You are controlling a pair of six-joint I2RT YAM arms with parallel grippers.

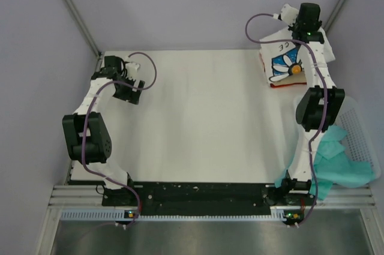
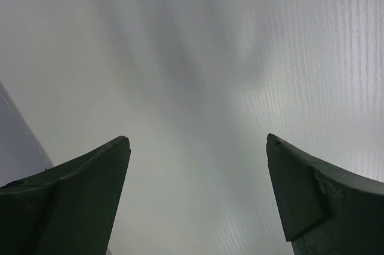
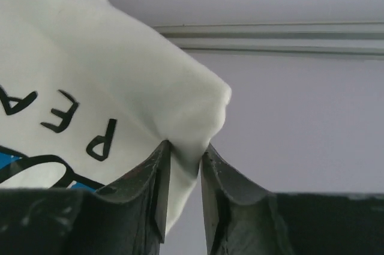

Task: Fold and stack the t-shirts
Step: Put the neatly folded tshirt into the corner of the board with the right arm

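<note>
My right tool (image 3: 183, 168) is clamped on a corner of the white tee (image 1: 282, 48). In the right wrist view, both fingers (image 3: 150, 177) press a bunched fold of the white cloth between them, and only that fold separates them. Next to the grip I can read the black letters "PEA", with a patch of blue print below them. Behind the pinched corner is the pale wall (image 3: 300, 105), not the counter (image 1: 198, 123).

From above, the white tee is a folded packet at the far right corner of the counter. Its blue daisy with an orange centre faces up, and my right arm reaches out over it. It lies on a second folded tee (image 1: 282, 85), of which only a red edge shows along the near side and an orange-tan strip along the left side. The two are touching, one on top of the other.

My left tool (image 2: 197, 141) hangs spread wide at the far left of the counter, well apart from the shirts. Its two fingers are far from each other with only bare white counter between them.

A white mesh basket (image 1: 362, 129) sits at the right edge of the counter, beside my right arm's base. Crumpled teal cloths (image 1: 333, 162) spill out of it towards the near side.
</note>
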